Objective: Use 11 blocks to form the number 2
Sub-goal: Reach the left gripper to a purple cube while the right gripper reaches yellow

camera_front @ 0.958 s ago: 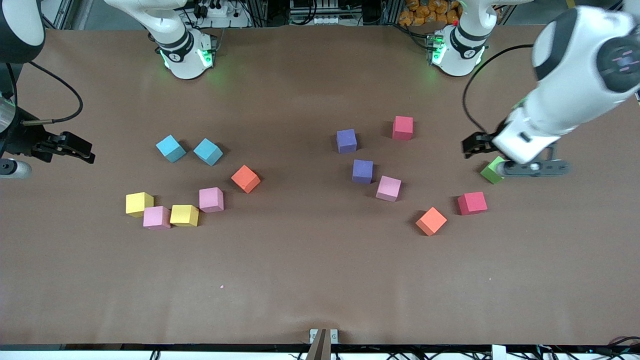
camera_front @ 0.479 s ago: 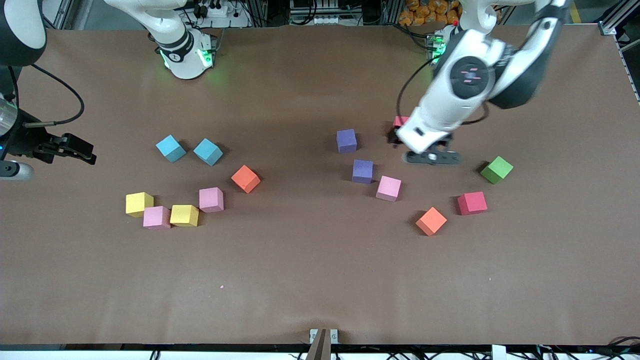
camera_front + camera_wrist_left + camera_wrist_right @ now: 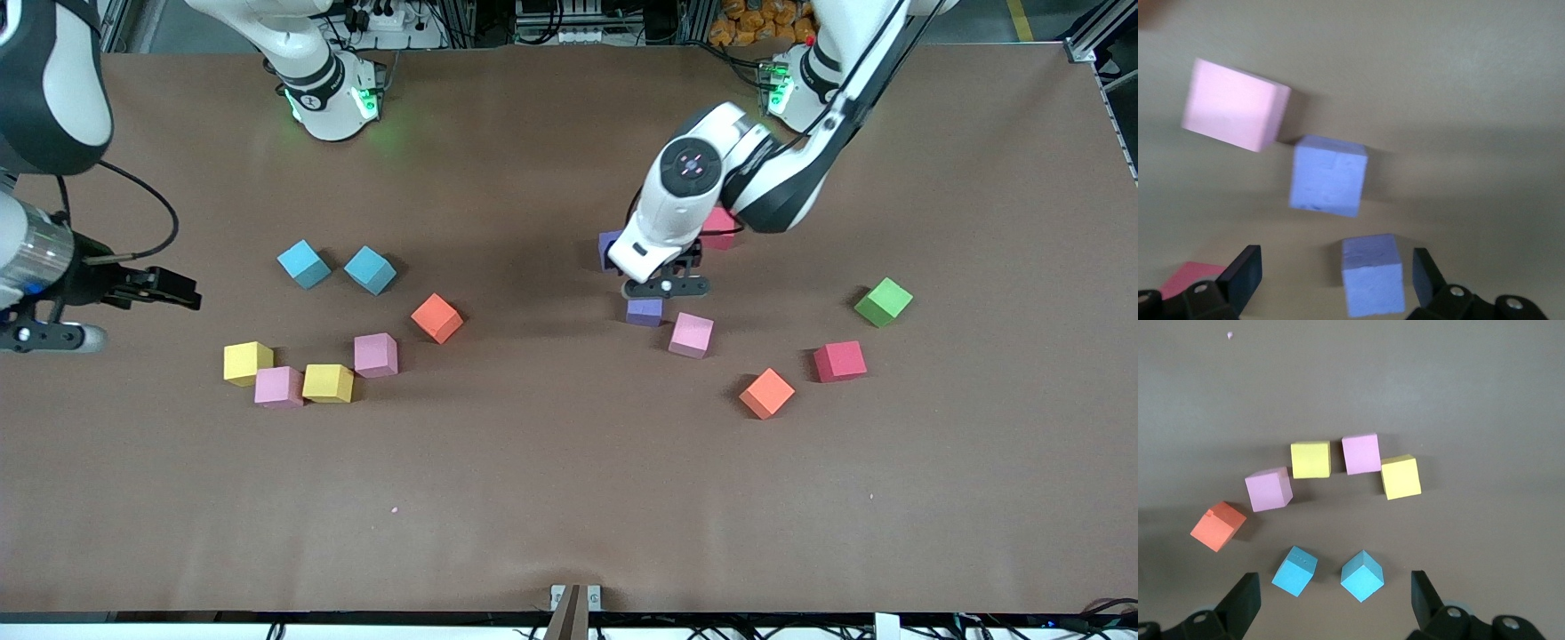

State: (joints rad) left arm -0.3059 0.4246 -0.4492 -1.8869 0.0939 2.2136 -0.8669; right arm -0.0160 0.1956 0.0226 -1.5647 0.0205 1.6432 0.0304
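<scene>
The blocks lie scattered and form no number 2. My left gripper hangs open over two purple blocks near the table's middle. In the left wrist view the gripper has one purple block below it between its fingers, untouched, with the other purple block and a pink one farther on. Around them lie a pink, an orange, a green and two red blocks. My right gripper waits open at the right arm's end of the table.
At the right arm's end lie two yellow, two pink and one orange block. Two light blue cubes sit farther from the front camera; the right gripper hangs above them.
My left arm has swung from the green block toward the table's middle and now hangs over the purple blocks. The right gripper has shifted slightly. No block has moved.
</scene>
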